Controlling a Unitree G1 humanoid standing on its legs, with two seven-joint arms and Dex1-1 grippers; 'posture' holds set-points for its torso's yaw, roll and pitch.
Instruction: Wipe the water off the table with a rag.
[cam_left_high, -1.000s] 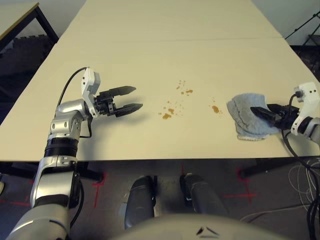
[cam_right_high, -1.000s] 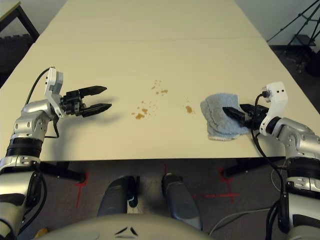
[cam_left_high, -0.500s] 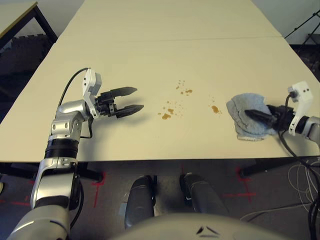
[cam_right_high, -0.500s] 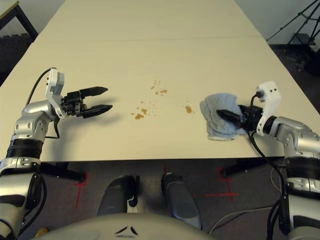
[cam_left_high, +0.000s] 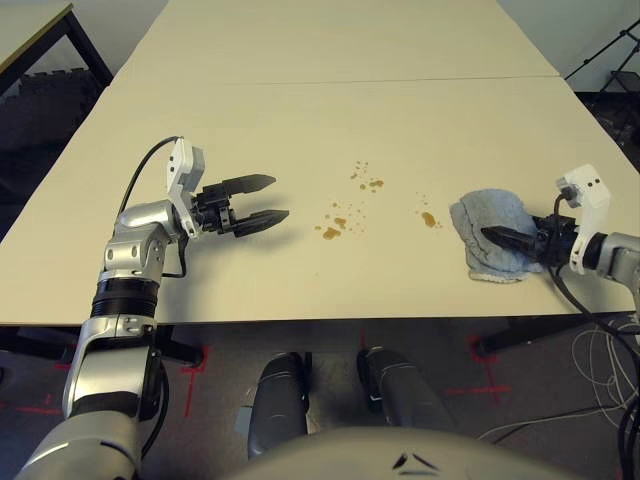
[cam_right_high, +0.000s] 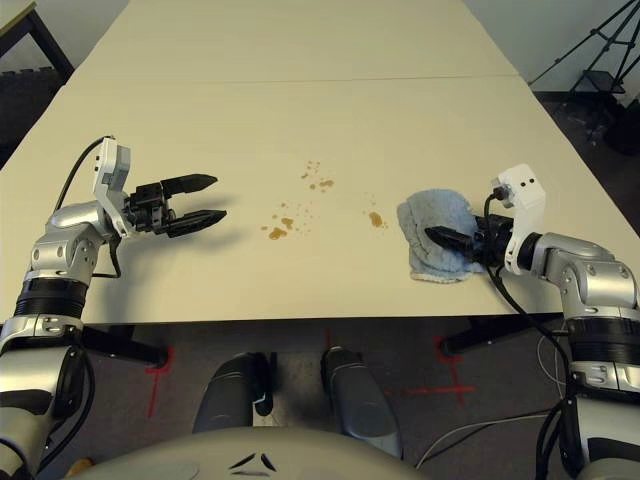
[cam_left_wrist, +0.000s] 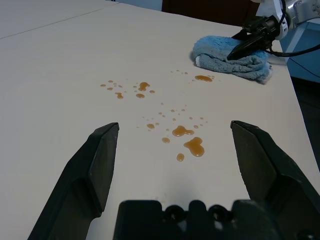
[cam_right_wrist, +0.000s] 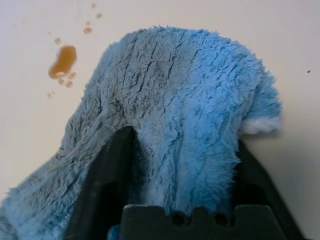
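Right gripper (cam_right_high: 440, 238), at the right middle of the head views, pressed into the rag (cam_right_high: 434, 236), both black fingers sunk in the blue-grey pile with a fold of cloth bunched between them, closing but not yet clamped on the rag. Rag itself lying crumpled on the table (cam_right_high: 300, 110) toward the right of the frame, close to the near edge, a pale hem showing along one side. Just left of the rag, apart from it, one amber blotch of the water (cam_left_high: 429, 219) with a few specks beside it. Further left, around frame centre, two more scatters of drops: a lower one with the biggest blotches (cam_left_high: 333, 231) and a smaller upper one (cam_left_high: 374, 184). At the left middle of the frame, left gripper (cam_left_high: 262, 200) held just over the tabletop, fingers spread wide apart and gripping nothing, tips aimed across at the drops, well apart from them. Thin seam line (cam_left_high: 300, 82) across the table in the upper part of the frame. No containers on the surface. Corner of a smaller table (cam_left_high: 40, 30) with a black frame at the upper left.
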